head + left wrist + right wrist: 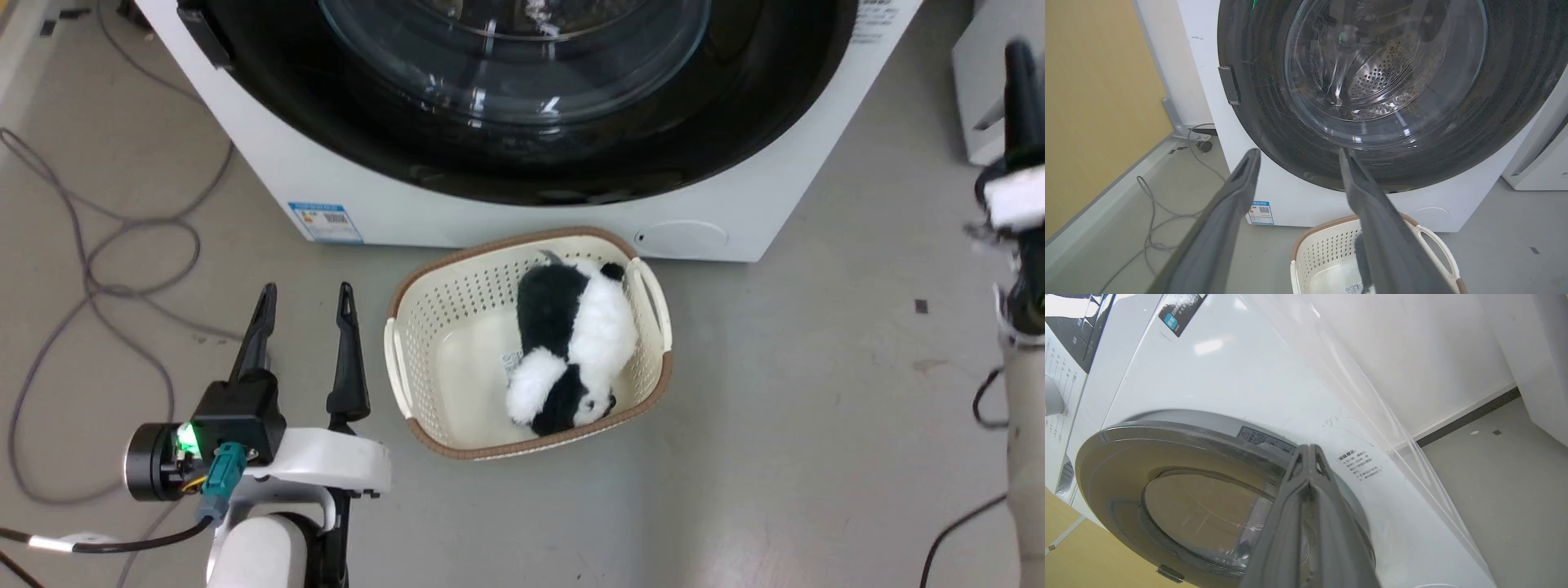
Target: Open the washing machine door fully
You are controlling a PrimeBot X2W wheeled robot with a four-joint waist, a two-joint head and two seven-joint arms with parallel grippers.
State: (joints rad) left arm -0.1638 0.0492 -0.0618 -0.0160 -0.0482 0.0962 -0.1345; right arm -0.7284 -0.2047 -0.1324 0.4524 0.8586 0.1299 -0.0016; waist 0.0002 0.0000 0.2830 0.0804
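Grey smooth floor (775, 408) spans the lower part of the head view, with loose grey cables (98, 269) trailing at the left. Large white front-loading washing machine (269, 155) occupies the top of the frame, a small blue label (325, 222) low on its front. Round glossy black washing machine door (735, 122), with its bulging clear glass bowl (514, 57), lies against the machine front; the left wrist view shows no gap at its edge, and a small dark latch tab (1229, 83) sits on the door's left rim. Perforated steel drum (1384, 73) is visible through the glass.

Cream perforated plastic basket with brown rim (457, 310) stands on the floor just below the machine, holding a black-and-white plush panda (571, 351).

Left gripper (307, 287) is at the lower left of the head view, beside the basket, fingers spread and holding nothing. Right gripper (1309, 451), in the right wrist view, has its fingers pressed together at the tips, nothing between them, overlapping the door's upper rim; contact cannot be determined
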